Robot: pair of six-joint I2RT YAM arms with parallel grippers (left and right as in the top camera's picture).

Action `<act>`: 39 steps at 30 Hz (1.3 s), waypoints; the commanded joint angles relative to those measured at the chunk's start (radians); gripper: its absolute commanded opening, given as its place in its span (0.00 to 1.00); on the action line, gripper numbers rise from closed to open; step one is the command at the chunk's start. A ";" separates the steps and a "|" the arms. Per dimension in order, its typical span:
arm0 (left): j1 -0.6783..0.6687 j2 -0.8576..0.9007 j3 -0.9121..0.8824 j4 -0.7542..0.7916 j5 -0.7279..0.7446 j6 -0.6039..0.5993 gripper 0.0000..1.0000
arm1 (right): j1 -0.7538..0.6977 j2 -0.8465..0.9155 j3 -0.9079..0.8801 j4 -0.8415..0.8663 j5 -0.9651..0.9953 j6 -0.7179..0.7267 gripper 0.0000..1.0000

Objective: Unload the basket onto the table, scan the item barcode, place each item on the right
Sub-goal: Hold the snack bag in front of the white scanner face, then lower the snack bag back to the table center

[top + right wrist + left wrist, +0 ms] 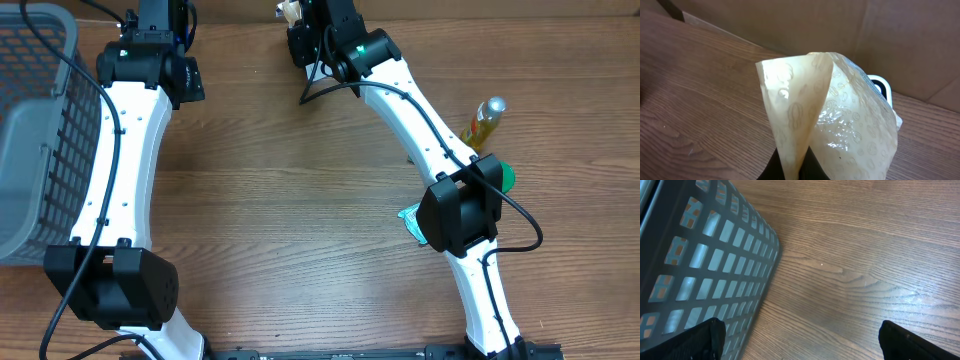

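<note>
The right hand [794, 167] is clamping the pouch [840, 120] by its lower edge, just above the fingers, and should be turning it slowly until the unseen barcode is facing the white-rimmed device [883, 86] just behind, while the left hand [800, 347] is hovering, jaws apart.

My packet [840, 120] is a crinkly pouch of pale tan film. It is printed all over with small faint rings and shines where light strikes its lower face. It stands upright, pinched at its bottom edge in my right claw [796, 167]. Its near side folds into a sharp vertical crease, and the rest bulges away to the right. It hangs above the far part of the wooden table [695, 115]. From overhead only a tan scrap shows.
</note>
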 commanded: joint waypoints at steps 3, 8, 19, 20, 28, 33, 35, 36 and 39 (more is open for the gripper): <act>-0.005 -0.019 0.016 0.001 -0.013 0.008 1.00 | 0.004 -0.044 0.015 -0.011 -0.010 0.010 0.04; -0.005 -0.019 0.016 0.001 -0.013 0.008 1.00 | -0.006 -0.138 0.015 -0.130 -0.116 0.028 0.04; -0.005 -0.019 0.016 0.001 -0.013 0.008 0.99 | -0.054 -0.204 0.015 -0.694 -0.461 0.079 0.04; -0.005 -0.019 0.016 0.001 -0.013 0.008 1.00 | -0.054 -0.204 0.015 -0.734 -0.460 0.074 0.04; -0.005 -0.019 0.016 0.001 -0.013 0.008 1.00 | -0.051 -0.195 -0.003 -1.024 -0.470 -0.067 0.04; -0.005 -0.019 0.016 0.001 -0.013 0.008 0.99 | -0.046 -0.195 -0.051 -1.024 -0.516 -0.068 0.04; -0.005 -0.019 0.016 0.001 -0.013 0.008 1.00 | -0.032 -0.195 -0.084 -1.024 -0.516 -0.068 0.04; -0.005 -0.019 0.016 0.001 -0.013 0.008 0.99 | -0.027 -0.195 -0.099 -1.024 -0.514 -0.068 0.04; -0.005 -0.019 0.016 0.001 -0.013 0.008 1.00 | -0.008 -0.195 -0.165 -1.024 -0.507 -0.083 0.05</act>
